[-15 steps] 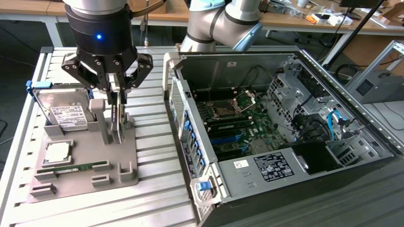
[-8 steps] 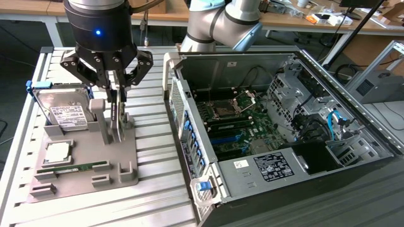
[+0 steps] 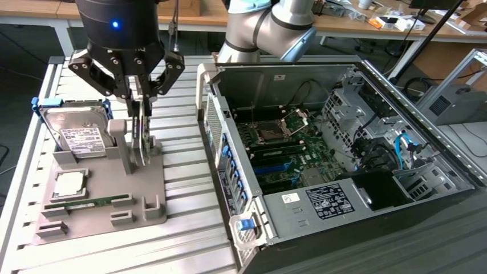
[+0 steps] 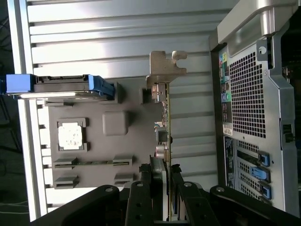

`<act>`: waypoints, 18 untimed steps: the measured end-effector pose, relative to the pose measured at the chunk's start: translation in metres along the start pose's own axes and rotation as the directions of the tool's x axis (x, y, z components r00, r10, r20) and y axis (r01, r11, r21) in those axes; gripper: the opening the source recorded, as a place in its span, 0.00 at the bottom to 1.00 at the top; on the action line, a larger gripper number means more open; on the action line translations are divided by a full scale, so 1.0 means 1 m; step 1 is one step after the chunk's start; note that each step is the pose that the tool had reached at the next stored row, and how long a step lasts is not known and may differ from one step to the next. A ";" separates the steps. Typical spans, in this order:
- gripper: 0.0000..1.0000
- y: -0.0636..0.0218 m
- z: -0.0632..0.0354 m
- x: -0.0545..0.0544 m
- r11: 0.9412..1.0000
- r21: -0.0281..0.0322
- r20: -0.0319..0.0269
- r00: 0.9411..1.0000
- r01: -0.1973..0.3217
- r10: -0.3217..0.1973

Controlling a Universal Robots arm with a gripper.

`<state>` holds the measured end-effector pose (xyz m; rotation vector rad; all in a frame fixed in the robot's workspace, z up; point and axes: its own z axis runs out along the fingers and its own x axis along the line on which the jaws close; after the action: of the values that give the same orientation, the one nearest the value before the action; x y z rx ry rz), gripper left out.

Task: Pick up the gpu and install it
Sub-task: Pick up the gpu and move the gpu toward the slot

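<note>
Right now the gripper [image 4: 167, 183] is down over the grey holder tray [image 4: 134, 141], and its fingers [image 4: 157, 173] are closed against the two faces of the gpu [image 4: 166, 117], clamping it from above. The card hangs upright from the gripper above the tray, so from over the wrist you look straight down on its thin top edge. Its long axis runs across the table slats [image 4: 117, 37] and parallel to the perforated rear panel of the computer case [image 4: 249, 94], which stands just beside the tray.

The pale metal bracket [image 4: 162, 68] points toward the end of the tray where the hard drive [image 4: 61, 85] stands in its blue rails. The card's other end lies under the gripper, level with the memory stick [image 4: 91, 163]. The grip is on that end, well away from the bracket.

A processor chip [image 4: 71, 135] sits in its pocket between the drive and the memory stick, apart from the card. In the exterior view the case lies open on the exterior view's right, its motherboard [image 3: 285, 151] exposed, and the card is outside it, held above the tray.
</note>
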<state>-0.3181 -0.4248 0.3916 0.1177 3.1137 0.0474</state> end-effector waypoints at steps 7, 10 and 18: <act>0.27 0.0010 -0.0305 -0.001 1.000 0.000 0.000 1.000 0.000 0.000; 0.27 0.0014 -0.0438 -0.001 1.000 0.000 0.000 1.000 0.000 0.000; 0.27 0.0018 -0.0568 -0.001 1.000 0.000 0.000 1.000 0.000 0.000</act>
<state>-0.3181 -0.4248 0.4485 0.1178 3.1137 0.0474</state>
